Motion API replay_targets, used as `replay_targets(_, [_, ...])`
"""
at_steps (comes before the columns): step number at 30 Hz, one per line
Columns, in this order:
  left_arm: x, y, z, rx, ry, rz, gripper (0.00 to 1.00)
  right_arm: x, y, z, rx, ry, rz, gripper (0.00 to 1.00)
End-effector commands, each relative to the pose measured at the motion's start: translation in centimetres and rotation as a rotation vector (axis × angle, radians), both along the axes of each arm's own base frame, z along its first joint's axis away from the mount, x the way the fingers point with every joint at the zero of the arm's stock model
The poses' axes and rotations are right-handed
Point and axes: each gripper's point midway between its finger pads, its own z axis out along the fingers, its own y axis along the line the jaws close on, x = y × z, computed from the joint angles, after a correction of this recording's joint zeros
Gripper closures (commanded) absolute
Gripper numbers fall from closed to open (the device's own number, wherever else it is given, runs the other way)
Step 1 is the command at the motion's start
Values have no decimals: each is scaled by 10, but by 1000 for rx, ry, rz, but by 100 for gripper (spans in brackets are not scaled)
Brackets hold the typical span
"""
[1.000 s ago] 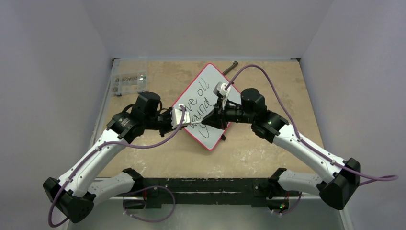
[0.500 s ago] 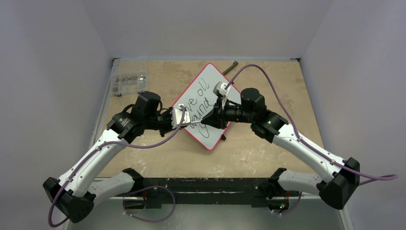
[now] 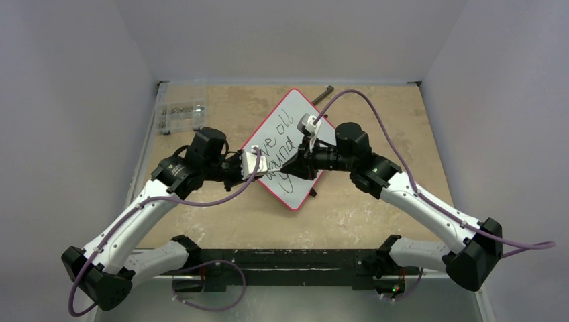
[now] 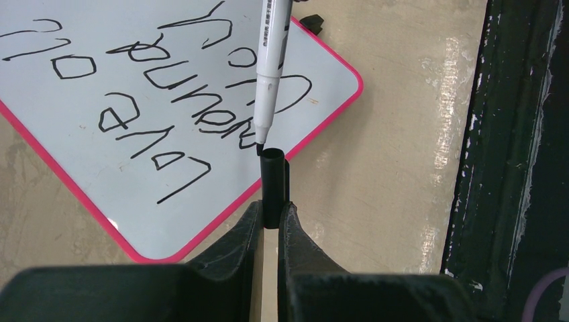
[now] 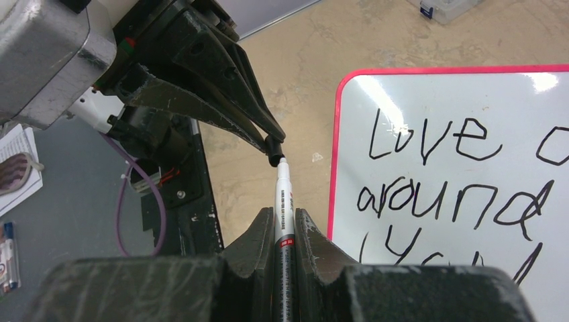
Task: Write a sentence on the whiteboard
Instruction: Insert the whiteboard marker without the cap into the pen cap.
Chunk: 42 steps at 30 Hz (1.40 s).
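Little is changing on the whiteboard (image 3: 300, 106) itself: it is lying askew in the middle of the table (image 3: 382, 121), flat and unmoved over the last second, and the sentence (image 4: 144, 100) is reading "Love all around you" in three slanted black lines with no new stroke being added. What is changing is small and in the arms. In the top view the right arm is edging a little to the left, toward the other arm, while the left arm is hardly shifting at all. The right gripper (image 5: 285, 218) is clamping its two fingers on the barrel of a white marker (image 5: 282, 191) and holding it pointing straight out ahead. The left gripper (image 4: 270, 213) is pinching the black cap (image 4: 273, 176) upright between its fingertips, open mouth toward the pen. In both wrist views the marker's black tip is meeting the mouth of the cap above the near left edge of the board, but the white collar is showing fully outside it, so the pen is not yet seated. Judging from this, the writing part is looking complete and the arms are working on recapping. The small leftward creep suggests that the right arm is lining up the tip and starting to press in. The next move is probably calling for a straight push along the pen's axis. If the tip is sitting off centre on the rim, the cap could be twisting in the left fingers instead of sliding on.
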Motion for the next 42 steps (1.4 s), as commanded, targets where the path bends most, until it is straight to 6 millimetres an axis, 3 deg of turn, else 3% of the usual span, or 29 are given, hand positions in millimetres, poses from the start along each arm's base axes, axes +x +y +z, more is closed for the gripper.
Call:
replay_targets(1, [3, -6, 10, -29, -27, -11, 100, -2, 7, 22, 56, -41, 33, 100])
replay_targets(42, [4, -7, 12, -43, -24, 6, 100, 0, 10, 7, 31, -14, 17, 100])
